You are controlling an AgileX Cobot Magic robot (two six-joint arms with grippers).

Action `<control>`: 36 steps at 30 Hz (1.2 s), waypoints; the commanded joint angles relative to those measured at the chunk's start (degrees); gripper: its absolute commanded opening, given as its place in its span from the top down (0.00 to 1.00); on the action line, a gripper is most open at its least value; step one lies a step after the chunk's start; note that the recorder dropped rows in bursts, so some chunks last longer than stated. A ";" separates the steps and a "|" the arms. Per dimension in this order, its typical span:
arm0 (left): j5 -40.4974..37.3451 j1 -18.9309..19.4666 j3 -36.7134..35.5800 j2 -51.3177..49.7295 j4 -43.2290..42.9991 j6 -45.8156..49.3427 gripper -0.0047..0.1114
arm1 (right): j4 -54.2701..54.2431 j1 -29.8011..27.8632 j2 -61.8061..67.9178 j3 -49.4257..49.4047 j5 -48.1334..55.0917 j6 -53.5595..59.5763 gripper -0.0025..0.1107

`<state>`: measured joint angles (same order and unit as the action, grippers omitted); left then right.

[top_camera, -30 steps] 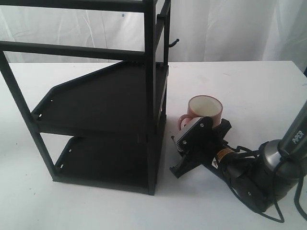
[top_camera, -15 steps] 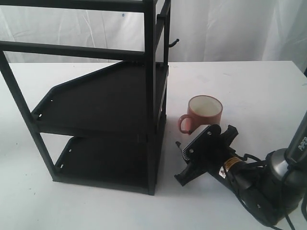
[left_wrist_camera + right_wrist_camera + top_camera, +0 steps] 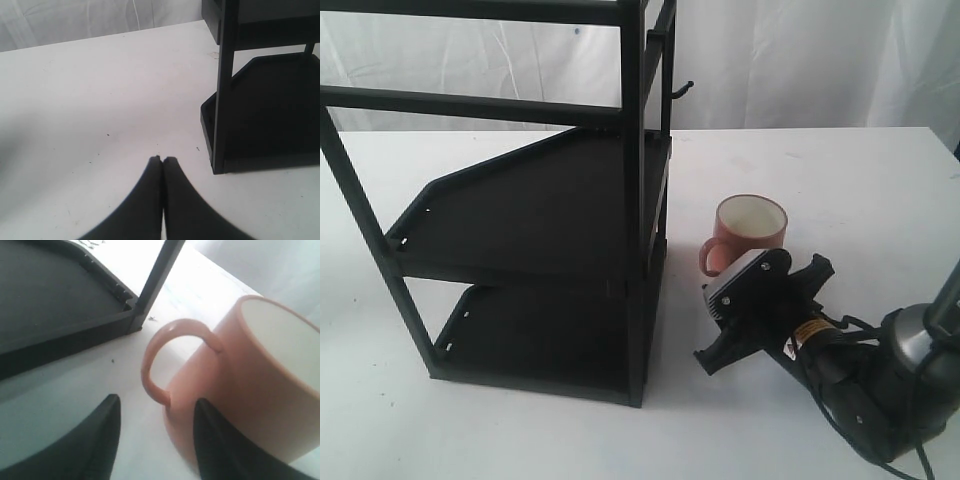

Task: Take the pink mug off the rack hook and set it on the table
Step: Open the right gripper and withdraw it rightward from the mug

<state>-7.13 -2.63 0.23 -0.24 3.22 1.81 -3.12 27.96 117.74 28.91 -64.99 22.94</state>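
Exterior view: right claw (image 3: 156, 404) backed off pink mug (image 3: 736, 250); jaws apart.

Rack (image 3: 635, 250) stands near pink mug (image 3: 740, 245); table (image 3: 860, 180) beyond lies open.

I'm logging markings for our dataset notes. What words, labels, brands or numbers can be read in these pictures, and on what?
No text is readable in any view.
The yellow label on the right arm: too small and blurred to read.
On the pink mug and the rack, no markings show.
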 commanded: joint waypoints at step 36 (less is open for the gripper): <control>-0.22 0.26 -0.23 0.24 -0.10 -0.30 0.96 | -30.72 0.02 -27.24 -0.38 37.36 8.30 0.71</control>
<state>-7.13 -2.63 0.23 -0.24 3.22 1.81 -33.19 27.96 94.86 28.66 -32.19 30.92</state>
